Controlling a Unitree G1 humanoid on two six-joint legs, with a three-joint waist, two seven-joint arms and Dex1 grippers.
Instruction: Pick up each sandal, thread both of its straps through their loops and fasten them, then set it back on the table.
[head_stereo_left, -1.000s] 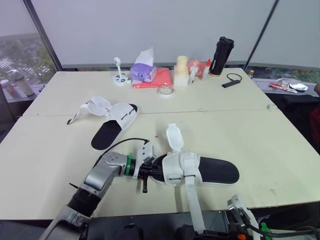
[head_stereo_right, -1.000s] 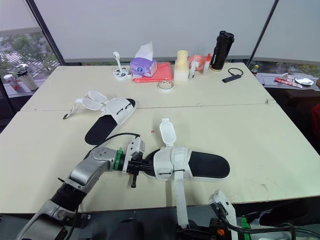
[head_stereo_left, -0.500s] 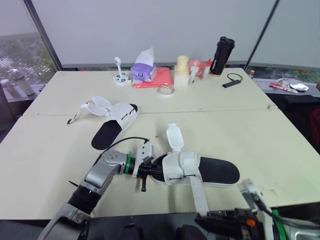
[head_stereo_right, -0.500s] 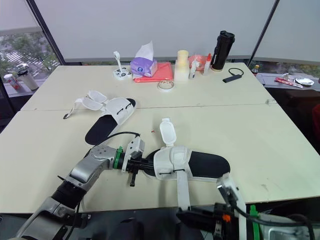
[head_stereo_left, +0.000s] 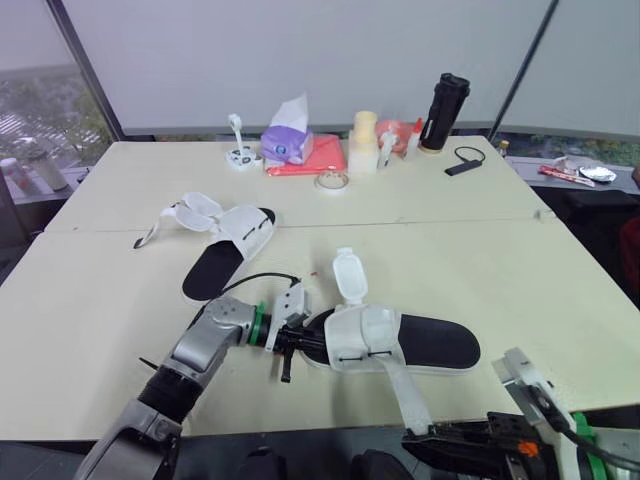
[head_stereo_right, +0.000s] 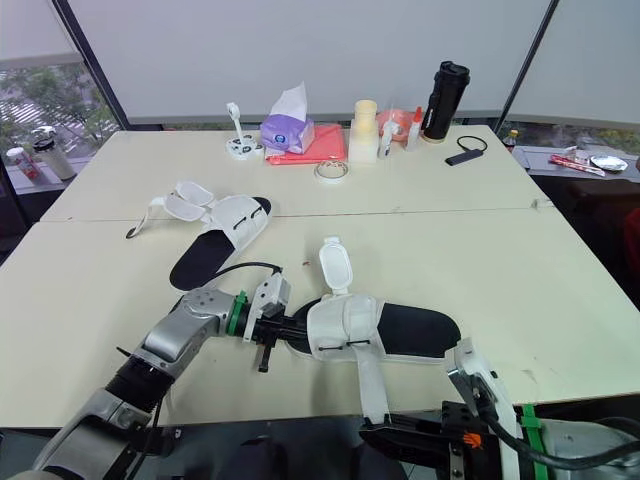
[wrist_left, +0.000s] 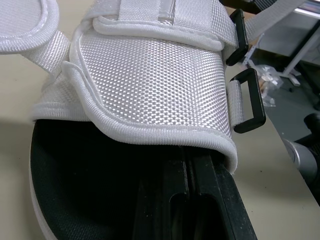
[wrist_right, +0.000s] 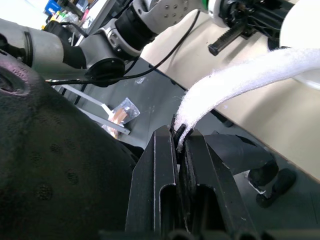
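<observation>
Ok, near sandal (head_stereo_left: 430, 342) lies flat on the counter (head_stereo_left: 520, 270), close to the front edge, white upper facing up. L arm reaches in from the left; left tool (head_stereo_left: 303, 343) is at the sandal's left end. In the left wrist view its fingers (wrist_left: 210, 200) sit clenched almost together, pushed in under the white upper on top of the black insole. Can't tell if they pinch anything. Two black loops (wrist_left: 249, 100) hang at the edge of the upper, nothing through the lower one.

Right tool (wrist_right: 178, 134) is raised in front of the front edge of the counter, clenched on the tip of the long strap (head_stereo_left: 398, 385). That strap runs from the upper, over the counter edge, up to the tool. Short strap (head_stereo_left: 347, 276) sticks up on the far side of the upper, unfastened.

Far sandal (head_stereo_left: 228, 248) lies further back and to the left, well apart, straps loose.
</observation>
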